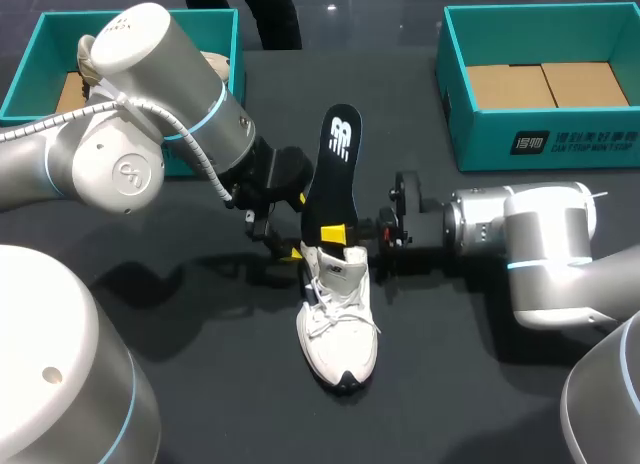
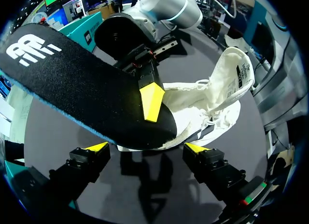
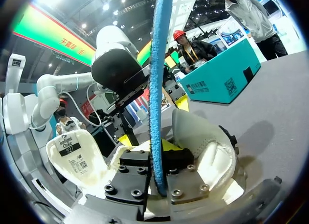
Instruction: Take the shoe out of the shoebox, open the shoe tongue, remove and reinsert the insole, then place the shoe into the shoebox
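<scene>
Nearest me on the dark bench (image 1: 200, 374) lies the white shoe (image 1: 338, 329). Its toe points my way, its laces are loose and its heel is toward the arms.

In the right wrist view the tongue (image 3: 72, 154) is folded well forward, label side showing, and the padded heel collar (image 3: 207, 147) sits just beside my right fingers.

Right gripper (image 1: 338, 232) comes in from the right at the shoe's heel end. Its fingers are pinching the black insole (image 1: 335, 169) near its lower end. The right wrist view shows the insole's blue edge (image 3: 157, 79) running straight up out of the clamp. The left wrist view shows one yellow tip of the right gripper (image 2: 152, 101) pressed flat on the black face.

The insole stands nearly upright, lower end at the shoe opening, logo end high and leaning away from me.

Left gripper (image 1: 290, 246) sits on the shoe's left side by the heel. Its fingers (image 2: 96, 147) are spread wide with nothing between them, and the insole and shoe lie just ahead of them.

Farther back are two teal boxes.
- The right shoebox (image 1: 470, 134) shows its brown cardboard floor (image 1: 545, 84).
- The left shoebox (image 1: 22, 79) is mostly hidden behind my left arm. It has a brown floor too and a pale item (image 1: 88, 56) inside. I cannot tell what that item is.
</scene>
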{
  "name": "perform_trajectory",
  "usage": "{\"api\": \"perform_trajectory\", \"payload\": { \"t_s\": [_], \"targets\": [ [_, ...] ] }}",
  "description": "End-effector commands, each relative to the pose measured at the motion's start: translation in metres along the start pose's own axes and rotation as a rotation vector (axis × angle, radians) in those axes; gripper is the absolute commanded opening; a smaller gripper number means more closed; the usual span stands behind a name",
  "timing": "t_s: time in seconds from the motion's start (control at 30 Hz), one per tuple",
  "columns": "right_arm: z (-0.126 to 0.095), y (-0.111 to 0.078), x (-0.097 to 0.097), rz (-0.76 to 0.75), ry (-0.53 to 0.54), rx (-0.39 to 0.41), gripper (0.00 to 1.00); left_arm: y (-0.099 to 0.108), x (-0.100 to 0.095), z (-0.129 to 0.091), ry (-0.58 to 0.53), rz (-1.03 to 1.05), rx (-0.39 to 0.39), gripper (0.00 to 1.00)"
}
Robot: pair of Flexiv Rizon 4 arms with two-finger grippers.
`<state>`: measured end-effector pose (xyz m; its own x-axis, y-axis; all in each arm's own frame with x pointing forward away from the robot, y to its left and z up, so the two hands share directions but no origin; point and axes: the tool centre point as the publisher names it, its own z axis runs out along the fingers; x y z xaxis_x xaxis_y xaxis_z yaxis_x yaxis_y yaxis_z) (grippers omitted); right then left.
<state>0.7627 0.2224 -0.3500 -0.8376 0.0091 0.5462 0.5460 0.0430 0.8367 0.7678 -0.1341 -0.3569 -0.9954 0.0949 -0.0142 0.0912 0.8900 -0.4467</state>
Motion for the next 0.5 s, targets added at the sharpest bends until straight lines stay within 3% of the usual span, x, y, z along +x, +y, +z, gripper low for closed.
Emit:
{"api": "perform_trajectory", "payload": {
  "t_s": [0.03, 0.5],
  "targets": [
    [0.003, -0.004, 0.000, -0.009, -0.012, 0.011, 0.17, 0.000, 0.000, 0.001, -0.001, 0.000, -0.001, 1.00],
    [0.002, 0.010, 0.010, -0.072, -0.036, 0.043, 0.30, 0.000, 0.000, 0.001, -0.001, 0.000, -0.001, 1.00]
  ]
}}
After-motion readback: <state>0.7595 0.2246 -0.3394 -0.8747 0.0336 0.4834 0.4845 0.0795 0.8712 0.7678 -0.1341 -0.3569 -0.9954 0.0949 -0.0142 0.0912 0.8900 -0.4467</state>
